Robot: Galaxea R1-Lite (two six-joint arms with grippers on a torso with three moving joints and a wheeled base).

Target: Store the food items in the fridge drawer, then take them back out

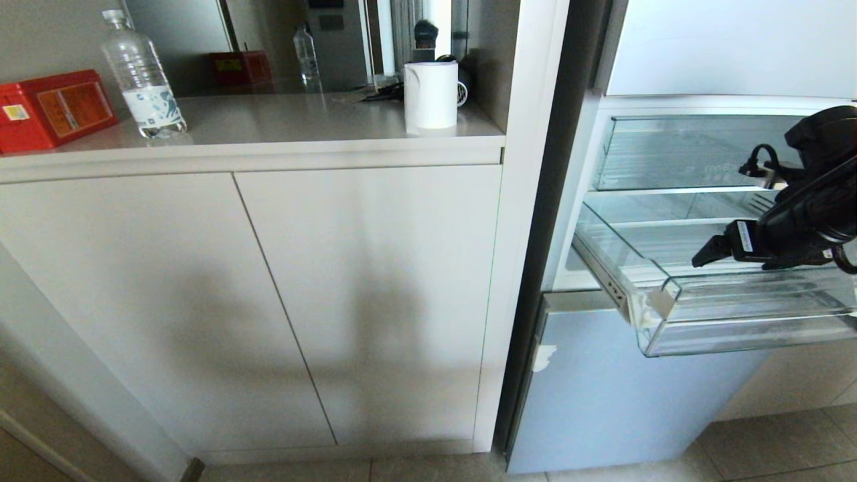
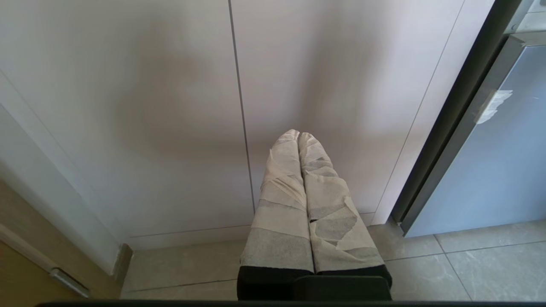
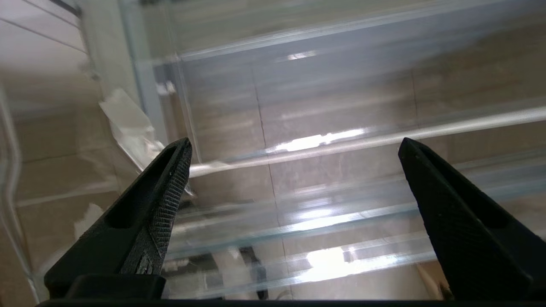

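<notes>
Fridge drawer (image 1: 736, 321) of clear plastic juts out at right so the right claw (image 3: 294, 149), wide open and empty, can reach in.

Place: home kitchen or pantry corner.
Cabinetry: pale flat-front cupboard doors (image 1: 268, 301) under a beige table (image 1: 281, 120), built in beside a tall white panel (image 1: 529, 201).
Appliance: open fridge (image 1: 602, 375) at the right, clear fridge drawer (image 1: 703, 308) pulled out, another clear drawer (image 1: 683, 150) behind and above it.
Table items: plastic water bottle (image 1: 142, 77), red box (image 1: 50, 108), white mug (image 1: 431, 95); mirrored back wall (image 1: 281, 40) repeating bottle and box.
Floor: large grey-beige tiles (image 2: 469, 264) with thin grout lines, skirting along the cupboard base.
</notes>
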